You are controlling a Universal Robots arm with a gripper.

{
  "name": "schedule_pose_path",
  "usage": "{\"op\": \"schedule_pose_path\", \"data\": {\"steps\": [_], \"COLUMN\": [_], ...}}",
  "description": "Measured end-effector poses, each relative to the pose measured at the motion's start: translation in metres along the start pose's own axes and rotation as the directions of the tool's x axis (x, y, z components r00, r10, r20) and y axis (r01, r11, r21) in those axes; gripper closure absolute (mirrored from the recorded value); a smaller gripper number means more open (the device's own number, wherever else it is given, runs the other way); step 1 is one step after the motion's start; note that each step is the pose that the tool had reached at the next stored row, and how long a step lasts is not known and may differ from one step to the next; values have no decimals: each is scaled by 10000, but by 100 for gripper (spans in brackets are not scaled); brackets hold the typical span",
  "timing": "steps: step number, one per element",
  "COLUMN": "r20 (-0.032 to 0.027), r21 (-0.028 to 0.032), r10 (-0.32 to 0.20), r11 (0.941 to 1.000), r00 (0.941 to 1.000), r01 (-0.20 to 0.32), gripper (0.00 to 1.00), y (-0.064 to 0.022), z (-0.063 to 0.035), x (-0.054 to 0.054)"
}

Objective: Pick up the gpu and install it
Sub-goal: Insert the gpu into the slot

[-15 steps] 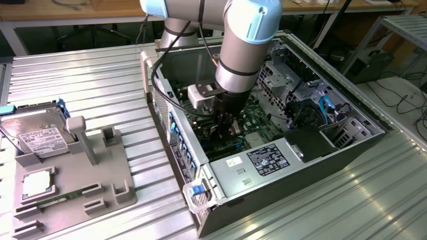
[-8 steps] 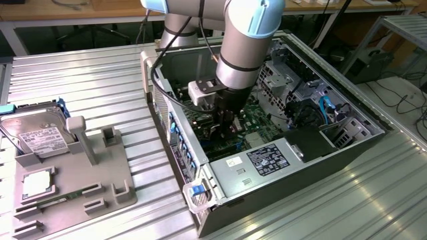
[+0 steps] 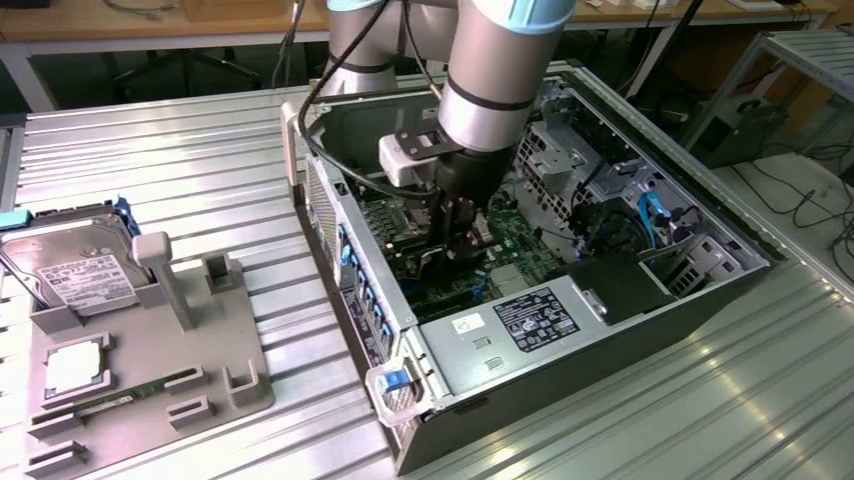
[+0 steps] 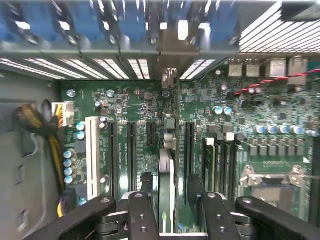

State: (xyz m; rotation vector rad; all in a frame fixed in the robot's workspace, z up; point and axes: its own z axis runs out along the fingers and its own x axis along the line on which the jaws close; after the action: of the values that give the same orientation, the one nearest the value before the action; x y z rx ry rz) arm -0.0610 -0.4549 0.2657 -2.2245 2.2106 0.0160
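One open computer case (image 3: 534, 330) holds one gpu (image 4: 166, 175) beneath one gripper (image 4: 170, 200), while one grey fixture tray (image 3: 200, 400) carries one hard drive (image 3: 74, 265) and one memory stick (image 3: 114, 402).

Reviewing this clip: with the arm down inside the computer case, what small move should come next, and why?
Probably lift the gripper straight up. In the wrist view the gpu stands edge-on among the motherboard slots, apparently seated, and the fingers flank it with visible gaps, so the hold looks released.
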Motion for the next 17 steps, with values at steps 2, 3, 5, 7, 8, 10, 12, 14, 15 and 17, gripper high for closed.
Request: {"op": "schedule_pose_path", "data": {"steps": [2, 3, 5, 7, 8, 10, 12, 14, 15, 17], "r20": [0, 2, 0, 3, 3, 2, 1, 1, 1, 1], "r21": [20, 36, 65, 80, 80, 80, 79, 80, 80, 80], "r10": [0, 0, 0, -2, -3, -2, -3, -3, -2, -3], "r11": [10000, 10000, 10000, 10000, 10000, 10000, 10000, 10000, 10000, 10000], "r00": [10000, 10000, 10000, 10000, 10000, 10000, 10000, 10000, 10000, 10000], "r01": [0, 0, 0, 2, 3, 2, 3, 3, 2, 3], "gripper": [58, 58, 58, 58, 60, 73, 73, 85, 85, 89], "y": [0, 0, 1, 0, 0, 0, 0, 0, 0, 0], "z": [-91, -139, -201, -212, -212, -213, -213, -213, -213, -213], "x": [-1, -2, -3, -3, -3, -3, -3, -3, -3, -3]}}
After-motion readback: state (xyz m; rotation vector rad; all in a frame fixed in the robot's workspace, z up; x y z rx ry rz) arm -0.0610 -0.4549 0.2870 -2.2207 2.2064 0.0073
